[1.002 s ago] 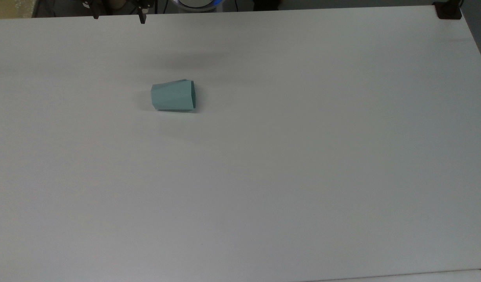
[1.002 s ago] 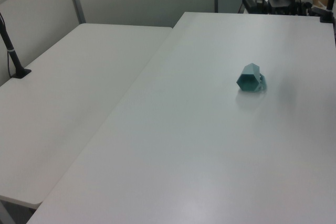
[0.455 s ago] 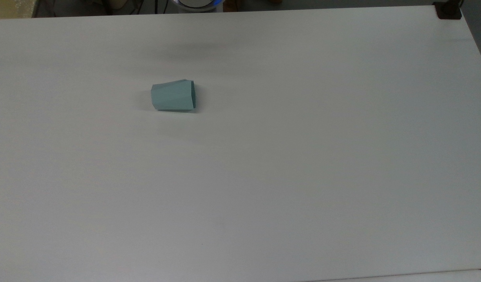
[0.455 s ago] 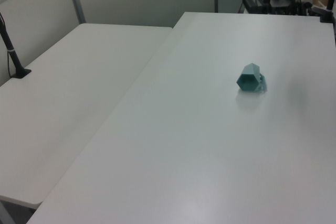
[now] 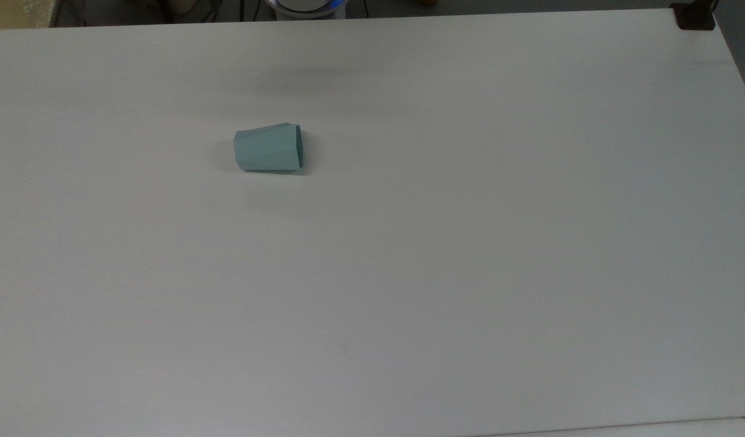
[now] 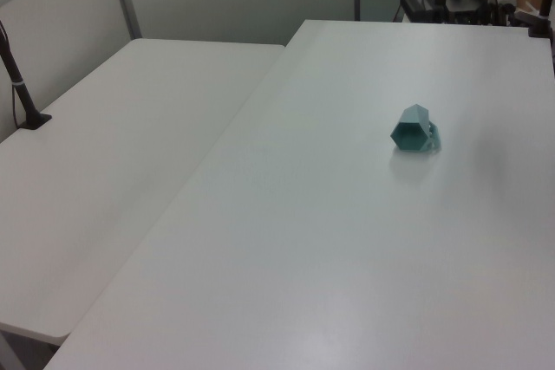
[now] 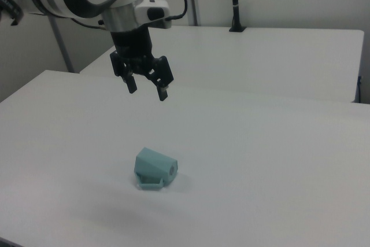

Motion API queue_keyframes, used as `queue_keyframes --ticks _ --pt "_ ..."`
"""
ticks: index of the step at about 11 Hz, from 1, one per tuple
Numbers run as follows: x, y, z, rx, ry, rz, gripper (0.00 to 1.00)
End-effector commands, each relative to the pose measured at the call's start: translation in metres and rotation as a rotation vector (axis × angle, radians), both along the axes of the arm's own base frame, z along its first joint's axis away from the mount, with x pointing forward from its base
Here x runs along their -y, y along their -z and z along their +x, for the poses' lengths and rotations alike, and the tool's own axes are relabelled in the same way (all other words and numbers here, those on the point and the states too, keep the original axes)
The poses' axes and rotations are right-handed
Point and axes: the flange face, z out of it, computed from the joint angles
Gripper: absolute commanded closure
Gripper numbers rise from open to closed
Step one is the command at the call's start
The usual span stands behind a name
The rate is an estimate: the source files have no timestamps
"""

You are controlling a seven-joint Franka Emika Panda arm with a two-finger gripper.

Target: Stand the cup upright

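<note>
Item: the cup (image 5: 267, 149), pale teal, faceted, with a small angular handle. It lay on its side on the white table (image 5: 469, 243), at about ten o'clock from the table's middle in the top view, its wider rim toward three o'clock and its narrower base toward nine. In the left view (image 6: 414, 128) the dark polygonal mouth faced the camera. In the right view (image 7: 155, 168) the handle rested against the tabletop at six o'clock of the body, base end toward three.

Item: the gripper (image 7: 146, 87), black, two-fingered. It hung in the air above the cup, at about twelve o'clock from it in the right view, fingers spread apart and holding nothing, well clear of the cup.

Handling, by judgement: likely light, rigid plastic, smooth enough to skid if nudged, not fragile. The flat facets offered the best hold: two opposite side walls near the rim, or the rim wall itself, leaving the handle free.

Status: not yet upright; untouched.
</note>
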Motion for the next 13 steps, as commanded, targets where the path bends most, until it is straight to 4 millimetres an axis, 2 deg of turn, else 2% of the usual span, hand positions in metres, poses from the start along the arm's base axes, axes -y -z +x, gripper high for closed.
queue_keyframes --ticks 1,2,3,5,7,8,10,11,13 --pt "-0.073 -0.005 -0.003 0.012 -0.004 -0.111 0.00" --pt "-0.106 0.002 -0.001 0.024 -0.004 -0.163 0.00" --pt "-0.128 0.003 0.004 0.044 0.014 -0.203 0.00" --pt "-0.195 0.026 0.002 0.086 -0.011 -0.342 0.00" --pt "-0.265 0.077 0.000 0.130 -0.030 -0.506 0.00" --pt "-0.294 0.105 -0.004 0.165 -0.045 -0.599 0.00" --pt "-0.326 0.156 -0.011 0.218 -0.046 -0.730 0.00" --pt "-0.334 0.184 -0.016 0.211 -0.064 -0.812 0.00" --pt "-0.338 0.223 -0.018 0.191 -0.078 -0.883 0.00"
